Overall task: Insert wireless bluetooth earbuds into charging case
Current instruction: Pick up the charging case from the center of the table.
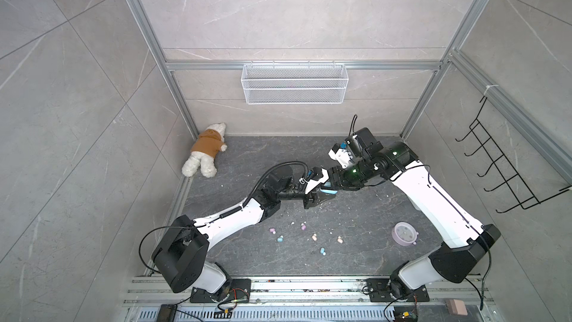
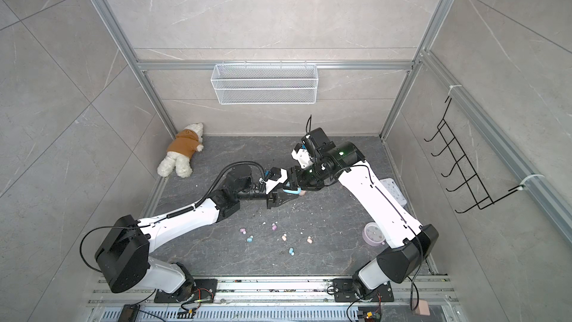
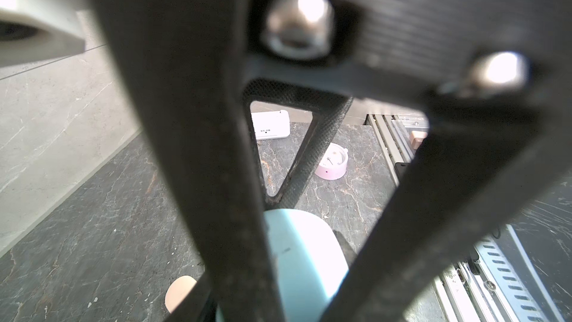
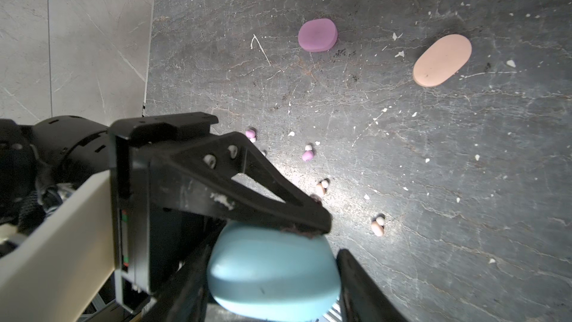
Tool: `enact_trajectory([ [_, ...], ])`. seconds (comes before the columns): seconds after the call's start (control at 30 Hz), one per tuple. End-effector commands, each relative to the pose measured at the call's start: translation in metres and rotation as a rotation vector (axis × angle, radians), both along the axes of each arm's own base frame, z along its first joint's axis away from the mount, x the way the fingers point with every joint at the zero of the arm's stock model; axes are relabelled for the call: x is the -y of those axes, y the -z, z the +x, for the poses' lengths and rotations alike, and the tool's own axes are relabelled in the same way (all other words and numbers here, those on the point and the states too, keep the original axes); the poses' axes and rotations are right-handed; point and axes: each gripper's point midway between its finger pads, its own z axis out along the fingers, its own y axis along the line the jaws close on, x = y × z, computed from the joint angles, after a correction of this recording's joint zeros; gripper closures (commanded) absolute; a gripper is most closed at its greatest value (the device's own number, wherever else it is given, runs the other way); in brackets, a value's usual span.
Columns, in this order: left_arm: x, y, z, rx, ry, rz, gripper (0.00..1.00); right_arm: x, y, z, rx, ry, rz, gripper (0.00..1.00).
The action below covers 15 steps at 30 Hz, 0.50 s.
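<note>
so the blue case is gripped by both left gripper and right gripper, earbuds are scattered on the table

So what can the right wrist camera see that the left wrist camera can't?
Only the right wrist view shows the lilac case and the tiny loose lilac earbuds and peach earbuds. Only the left wrist view shows the white box and the pink round clock. Both show the light blue case up close and the dark tabletop. A peach shape at the left wrist view's edge is likely the peach case, which the right wrist view shows whole.
</note>
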Motion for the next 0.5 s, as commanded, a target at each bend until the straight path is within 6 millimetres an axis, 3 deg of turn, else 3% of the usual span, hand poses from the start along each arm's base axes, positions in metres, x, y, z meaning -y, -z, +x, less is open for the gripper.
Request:
enact_trajectory([
  [0.0,0.0004,-0.0039,-0.0072,0.044,0.037,-0.002,0.51,-0.0002,-0.0168,-0.0003,0.041,0.010,0.028,0.54],
  [0.23,-0.0004,-0.0049,-0.0077,0.048,0.035,-0.003,0.49,-0.0032,-0.0158,-0.0003,0.031,0.002,0.037,0.54],
  [0.47,0.0000,-0.0080,-0.0077,0.057,0.038,-0.008,0.56,-0.0037,-0.0156,0.0005,0.031,0.004,0.038,0.54],
])
